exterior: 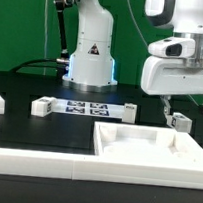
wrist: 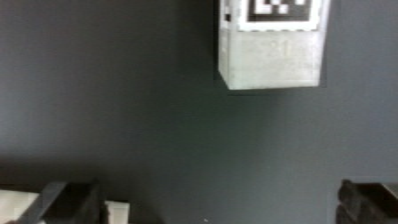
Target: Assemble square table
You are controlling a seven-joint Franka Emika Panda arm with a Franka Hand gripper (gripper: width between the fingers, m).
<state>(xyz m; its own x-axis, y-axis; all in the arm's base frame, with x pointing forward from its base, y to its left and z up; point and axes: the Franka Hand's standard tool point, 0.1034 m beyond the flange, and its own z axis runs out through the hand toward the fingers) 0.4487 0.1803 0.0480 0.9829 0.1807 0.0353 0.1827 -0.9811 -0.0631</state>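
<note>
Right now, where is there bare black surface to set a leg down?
The widest free patch lies between the marker board and the table top, running toward the exterior view's left up to the white rail. It is crowded at the exterior view's right, where the open hand hangs beside a leg.

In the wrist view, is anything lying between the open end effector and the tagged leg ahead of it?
No. The wrist view shows only bare black tabletop between the end effector and the leg.

Open end effector [exterior: 167, 109] above leg [exterior: 179, 122]
</note>
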